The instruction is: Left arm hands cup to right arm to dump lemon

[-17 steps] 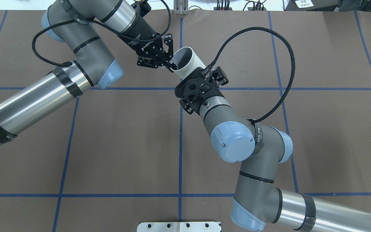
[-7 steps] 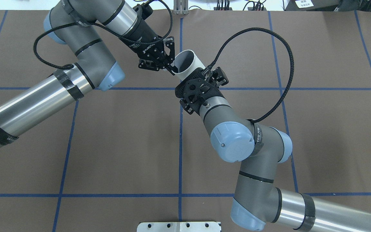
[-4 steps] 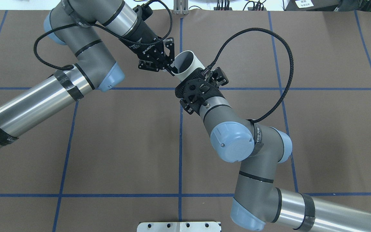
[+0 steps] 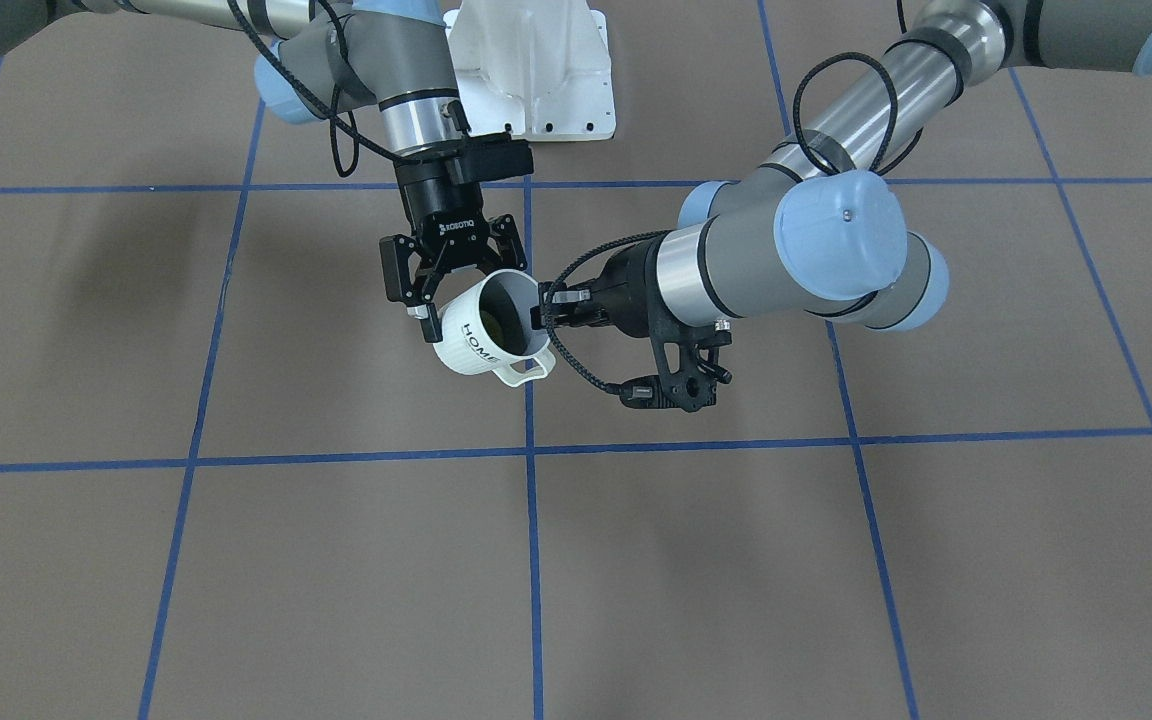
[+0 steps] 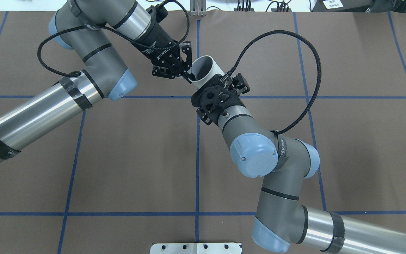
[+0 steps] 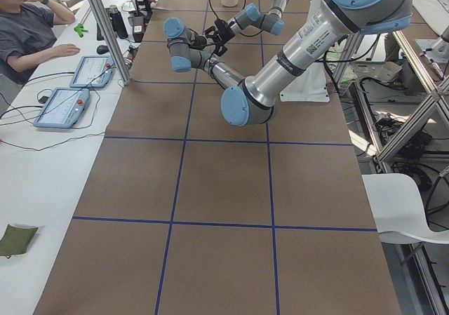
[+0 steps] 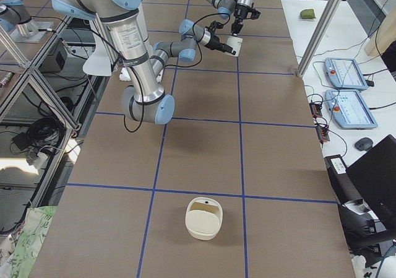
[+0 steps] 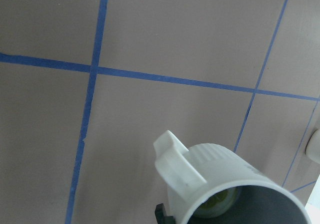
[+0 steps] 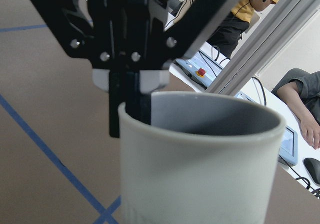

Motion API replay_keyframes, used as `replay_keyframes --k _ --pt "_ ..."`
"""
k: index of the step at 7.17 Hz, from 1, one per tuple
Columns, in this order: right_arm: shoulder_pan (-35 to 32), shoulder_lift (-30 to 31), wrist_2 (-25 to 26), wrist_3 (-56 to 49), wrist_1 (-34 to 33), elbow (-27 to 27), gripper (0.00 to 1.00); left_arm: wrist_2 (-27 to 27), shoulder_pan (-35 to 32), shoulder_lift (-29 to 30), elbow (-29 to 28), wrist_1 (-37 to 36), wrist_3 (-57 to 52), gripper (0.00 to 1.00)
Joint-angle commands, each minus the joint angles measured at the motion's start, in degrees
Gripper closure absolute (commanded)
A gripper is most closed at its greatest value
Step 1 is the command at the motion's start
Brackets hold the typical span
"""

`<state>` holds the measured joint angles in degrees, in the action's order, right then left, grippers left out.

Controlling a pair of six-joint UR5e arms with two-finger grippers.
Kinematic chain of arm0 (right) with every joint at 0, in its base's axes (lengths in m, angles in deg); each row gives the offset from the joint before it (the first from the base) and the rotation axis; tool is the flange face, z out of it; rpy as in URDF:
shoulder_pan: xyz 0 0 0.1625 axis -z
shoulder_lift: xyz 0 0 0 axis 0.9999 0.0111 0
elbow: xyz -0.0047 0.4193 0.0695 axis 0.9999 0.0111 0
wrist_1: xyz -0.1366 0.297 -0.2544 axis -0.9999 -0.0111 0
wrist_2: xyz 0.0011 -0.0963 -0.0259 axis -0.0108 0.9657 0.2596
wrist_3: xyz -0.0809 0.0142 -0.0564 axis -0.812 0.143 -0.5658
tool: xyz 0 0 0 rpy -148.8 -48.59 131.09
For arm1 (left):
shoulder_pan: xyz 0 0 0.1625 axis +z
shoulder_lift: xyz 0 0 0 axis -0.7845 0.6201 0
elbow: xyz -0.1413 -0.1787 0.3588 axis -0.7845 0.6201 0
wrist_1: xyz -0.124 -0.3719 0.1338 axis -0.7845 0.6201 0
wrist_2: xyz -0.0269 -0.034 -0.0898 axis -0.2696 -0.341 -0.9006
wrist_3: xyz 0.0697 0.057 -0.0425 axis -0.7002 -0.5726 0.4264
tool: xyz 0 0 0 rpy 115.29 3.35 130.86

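Left fingers (image 9: 131, 97) pinch the cup (image 4: 471, 345) rim; right fingers (image 4: 423, 312) clasp its sides; lemon (image 8: 219, 205) inside.

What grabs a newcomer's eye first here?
Over the centre blue line, a white HOME cup hangs between both grippers: the left gripper pinches its rim, the right gripper straddles its body. A yellow lemon shows inside; a cream container sits near the table's right end.

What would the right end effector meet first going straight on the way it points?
Most likely the cup, directly ahead in its wrist view, pinched at the rim by the left end effector.
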<state>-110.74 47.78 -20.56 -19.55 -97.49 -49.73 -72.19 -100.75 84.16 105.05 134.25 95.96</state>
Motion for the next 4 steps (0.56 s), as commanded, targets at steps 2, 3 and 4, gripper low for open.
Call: replay_keyframes --k 2,3,4 --pt "-0.1 -0.3 -0.2 2.1 -0.1 0.0 0.80 -0.3 0.1 -0.1 0.0 0.4 -0.3 0.47" --pt "-0.1 -0.3 -0.2 2.5 -1.0 -0.1 0.86 0.2 0.6 0.1 0.0 0.6 -0.3 0.00" --pt "-0.2 -0.1 -0.2 2.5 -0.9 -0.2 0.86 0.3 0.6 0.0 0.2 0.6 -0.8 0.00"
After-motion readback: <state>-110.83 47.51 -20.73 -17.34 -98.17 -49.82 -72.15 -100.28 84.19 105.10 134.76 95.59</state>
